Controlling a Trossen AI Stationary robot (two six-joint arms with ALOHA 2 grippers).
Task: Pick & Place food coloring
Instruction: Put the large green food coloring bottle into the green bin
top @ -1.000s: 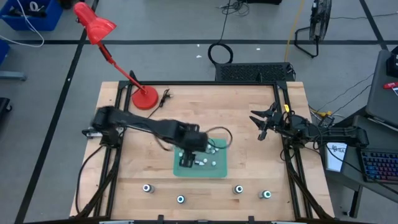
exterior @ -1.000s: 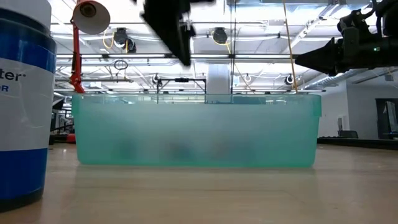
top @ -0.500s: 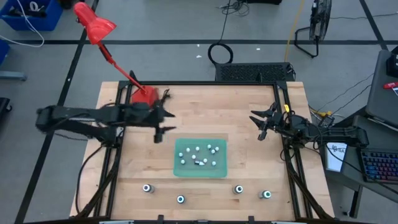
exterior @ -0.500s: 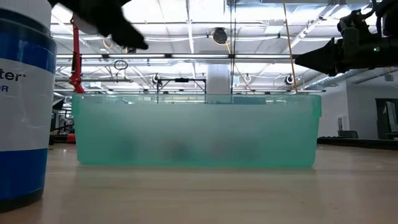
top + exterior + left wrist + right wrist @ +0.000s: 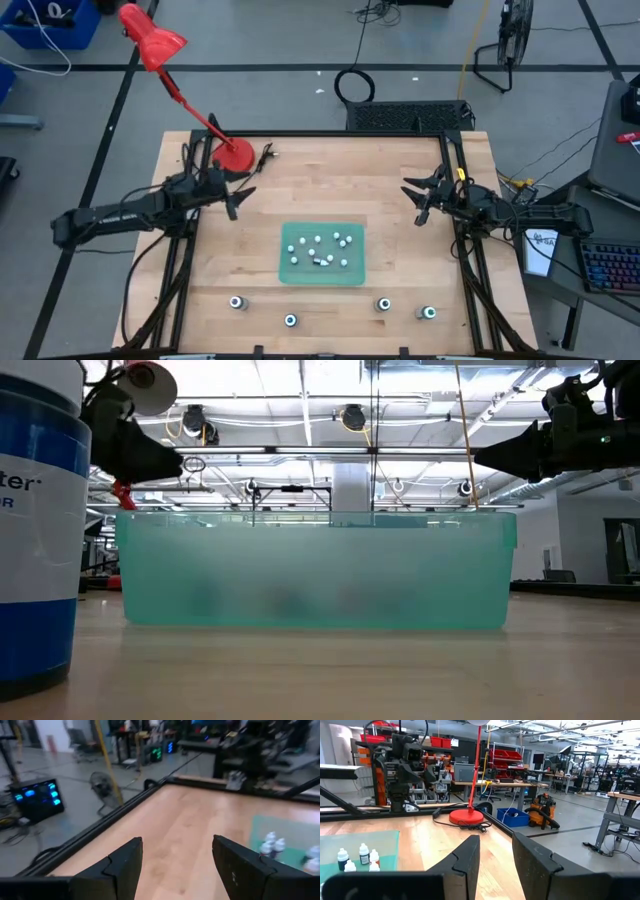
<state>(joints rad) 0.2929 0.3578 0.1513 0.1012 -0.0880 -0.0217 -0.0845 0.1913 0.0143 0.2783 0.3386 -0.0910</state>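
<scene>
Food coloring: found in two lots, both toward 6 o'clock on the table [image 5: 400, 200]. Read in the high view from table centre.

Saw the green tray [image 5: 300, 278] at 6 o'clock, walled and translucent in the low view. Held the tiny bottles [image 5: 320, 245], loosely scattered, most upright and one or two apparently on their sides. Found the left gripper [image 5: 240, 198] at 9 to 10 o'clock, fingers spread and empty, just beside the red lamp [image 5: 232, 158] base at 11. Found the right gripper [image 5: 410, 202] at 3 o'clock, parted and holding nothing. Counted four dark round bottles [image 5: 236, 302] strung along the 6 o'clock edge, from 7 round to 5, well apart from each other.

Judged the main risks as follows. Might bowl over close-set neighbours in the tray with a wide-spread approach. Might clip the tray wall on a low sweep. Might snag the lamp stem or its cable on a careless swing of the left arm. Might nudge a round bottle off the 6 o'clock edge.

Noted bare wood from centre out to 12, 2 and 4 o'clock; black frame rails [image 5: 462, 180] hemmed 3 and 9.
</scene>
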